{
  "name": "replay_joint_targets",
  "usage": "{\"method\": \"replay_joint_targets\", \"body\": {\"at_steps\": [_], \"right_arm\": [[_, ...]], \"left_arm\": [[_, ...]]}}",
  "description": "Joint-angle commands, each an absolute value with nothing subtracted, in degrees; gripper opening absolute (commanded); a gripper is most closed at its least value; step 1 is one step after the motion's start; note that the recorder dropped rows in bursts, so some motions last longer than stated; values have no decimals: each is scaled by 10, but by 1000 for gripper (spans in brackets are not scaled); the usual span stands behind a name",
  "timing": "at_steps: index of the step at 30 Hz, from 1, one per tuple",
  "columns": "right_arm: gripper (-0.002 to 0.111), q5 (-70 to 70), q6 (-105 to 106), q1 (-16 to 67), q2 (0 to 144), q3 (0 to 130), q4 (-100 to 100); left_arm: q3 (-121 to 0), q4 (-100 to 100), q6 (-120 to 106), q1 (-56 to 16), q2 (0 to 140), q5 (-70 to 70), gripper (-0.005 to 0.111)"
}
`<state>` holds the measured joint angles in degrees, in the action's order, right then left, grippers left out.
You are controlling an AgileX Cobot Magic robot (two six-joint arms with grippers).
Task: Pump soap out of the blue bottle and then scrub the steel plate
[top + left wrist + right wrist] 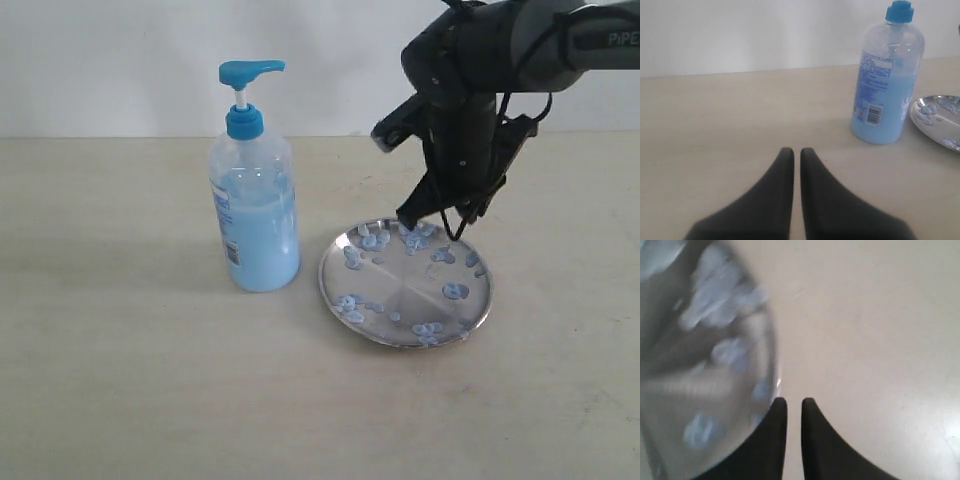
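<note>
The blue bottle (255, 220) stands upright on the table, its blue pump head (250, 72) raised, and is about half full of light blue soap (262, 250). To its right lies the steel plate (410, 290), dotted with several soap blobs (455, 291). My right gripper (432, 225) points down at the plate's far rim. In the right wrist view that gripper (794, 400) is shut and empty, with the blurred plate (690, 385) beside it. My left gripper (796, 150) is shut and empty, raised over bare table, apart from the bottle (887, 85) and the plate (945, 127).
The beige table (120, 380) stretches all round the bottle and plate, and a white wall (120, 60) closes off the back. The right arm (520, 50) reaches in from the upper right. The left arm does not show in the exterior view.
</note>
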<state>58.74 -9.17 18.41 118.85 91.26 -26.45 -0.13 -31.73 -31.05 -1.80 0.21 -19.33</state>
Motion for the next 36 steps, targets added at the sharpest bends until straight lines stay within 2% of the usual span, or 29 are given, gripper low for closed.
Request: {"method": "replay_joint_targets", "body": {"at_steps": [1,6,9,11,14,18,23,26,28,32,35,36], "right_arm": [[0,477,-404,182,1183,915,-280],[0,614,-296,194,1145,915,-287],[0,677,-364,194,1045,897,-399],[0,673,-417,194,945,873,-476],[0,558,-436,194,763,822,-494],[0,401,-311,193,547,708,-439],[0,398,-233,193,310,555,-345],[0,360,-235,193,206,419,-283],[0,267,-246,193,177,320,-267],[0,-35,-230,193,195,116,-324],[0,-167,-138,191,252,55,-344],[0,-169,-131,191,272,50,-326]], "left_arm": [[0,-321,-311,-16,0,-194,4],[0,-321,-311,-16,0,-194,4],[0,-321,-311,-16,0,-194,4],[0,-321,-311,-16,0,-194,4],[0,-321,-311,-16,0,-194,4],[0,-321,-311,-16,0,-194,4],[0,-321,-311,-16,0,-194,4],[0,-321,-311,-16,0,-194,4],[0,-321,-311,-16,0,-194,4],[0,-321,-311,-16,0,-194,4],[0,-321,-311,-16,0,-194,4],[0,-321,-311,-16,0,-194,4]]}}
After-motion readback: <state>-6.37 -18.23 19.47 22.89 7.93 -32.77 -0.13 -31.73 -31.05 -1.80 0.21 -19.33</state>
